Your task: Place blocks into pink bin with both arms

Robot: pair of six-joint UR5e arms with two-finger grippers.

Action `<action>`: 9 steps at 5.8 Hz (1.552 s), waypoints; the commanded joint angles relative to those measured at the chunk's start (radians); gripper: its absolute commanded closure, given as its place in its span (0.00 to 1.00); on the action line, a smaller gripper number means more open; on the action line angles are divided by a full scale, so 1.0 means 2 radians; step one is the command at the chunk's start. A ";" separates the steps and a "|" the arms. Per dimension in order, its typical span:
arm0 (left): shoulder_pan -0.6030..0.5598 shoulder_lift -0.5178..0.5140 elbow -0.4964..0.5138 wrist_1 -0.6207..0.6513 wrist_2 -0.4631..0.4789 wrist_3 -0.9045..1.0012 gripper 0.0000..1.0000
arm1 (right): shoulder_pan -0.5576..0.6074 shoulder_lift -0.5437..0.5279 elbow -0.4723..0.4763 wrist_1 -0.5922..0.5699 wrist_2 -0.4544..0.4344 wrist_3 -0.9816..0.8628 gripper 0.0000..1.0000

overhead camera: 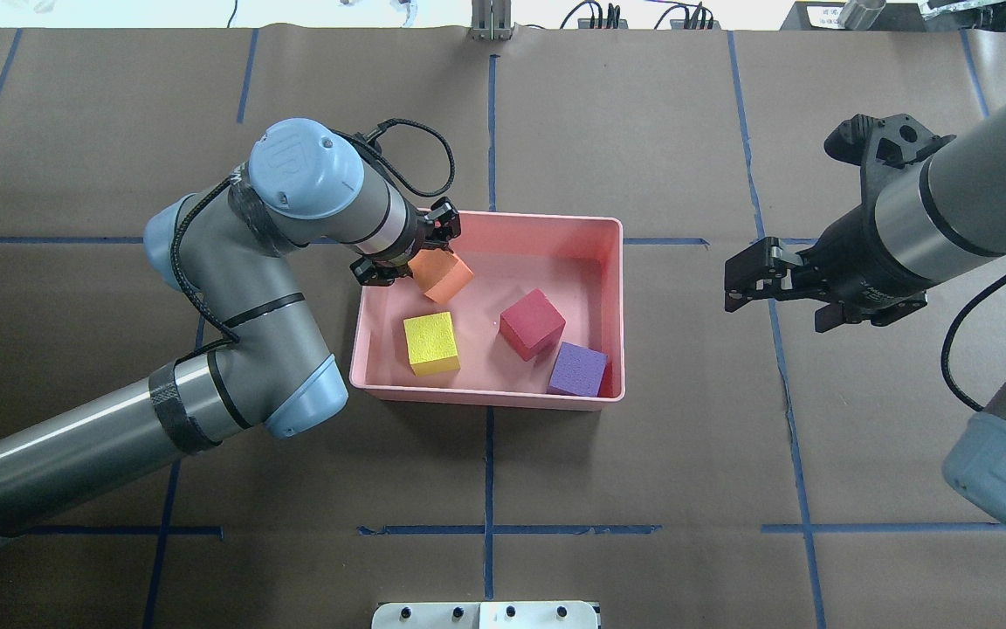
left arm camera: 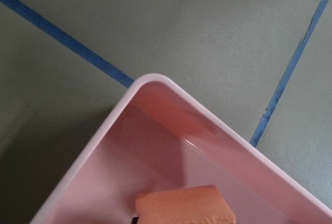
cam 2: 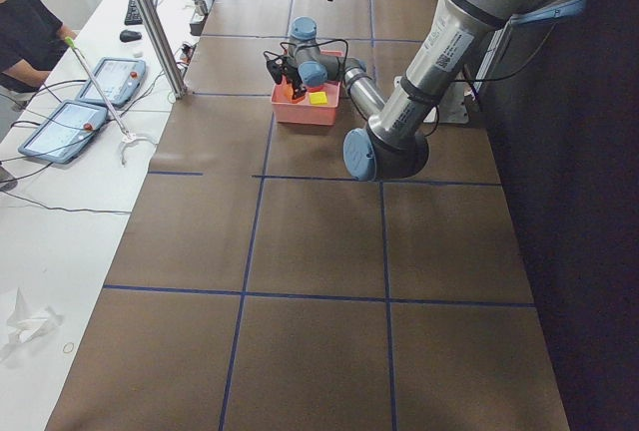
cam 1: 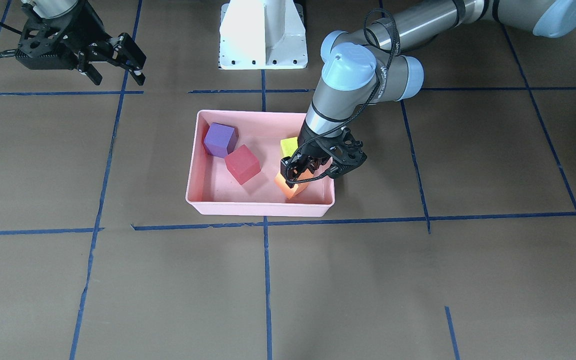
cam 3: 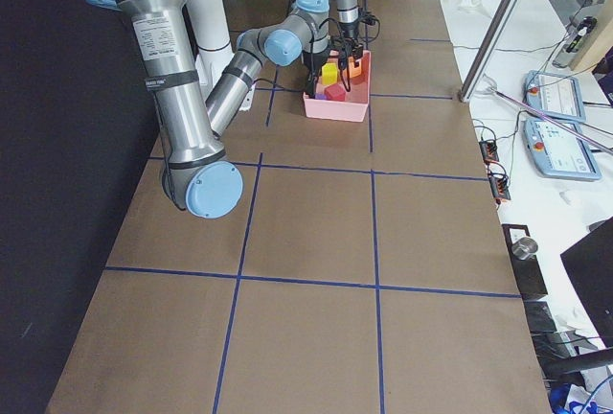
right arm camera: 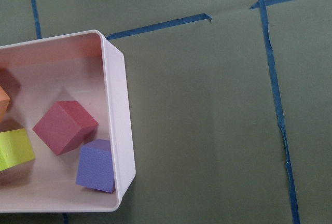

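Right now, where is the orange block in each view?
Front-facing: orange block in the bin's lower right.
Overhead: block in bin's upper left.
Exterior left: block tiny, bin's left side.
Exterior right: block in bin's upper right.
Left wrist: block at bottom centre.
Right wrist: block a sliver at left edge.
Landmark: pink bin, corner opposite the purple block.

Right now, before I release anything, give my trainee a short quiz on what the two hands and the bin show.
1. True or false: the right hand holds a block.
2. Which block is the left hand shut on? A red, B orange, C purple.
3. Fill in: ___ blocks lie loose in the pink bin.
Key: 1 false, it is open and empty. 2 B, the orange block, tilted. 3 three: yellow block, red block, purple block.
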 commanded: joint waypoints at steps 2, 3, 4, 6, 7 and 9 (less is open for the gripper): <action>-0.002 0.013 -0.035 0.000 0.001 0.015 0.00 | -0.001 -0.001 -0.001 -0.001 -0.004 0.001 0.00; -0.004 0.033 -0.069 0.000 0.001 0.016 0.00 | -0.001 -0.007 -0.001 -0.003 -0.007 0.001 0.00; -0.006 0.054 -0.101 -0.009 0.000 0.031 0.00 | -0.001 -0.012 -0.001 -0.004 -0.015 0.002 0.00; -0.026 0.171 -0.198 -0.020 -0.010 0.142 0.00 | 0.017 -0.044 0.005 -0.001 -0.021 -0.001 0.00; -0.057 0.211 -0.231 -0.019 -0.068 0.194 0.00 | 0.023 -0.070 0.016 0.000 -0.017 -0.029 0.00; -0.143 0.302 -0.261 -0.020 -0.177 0.336 0.00 | 0.039 -0.126 0.027 0.001 -0.014 -0.128 0.00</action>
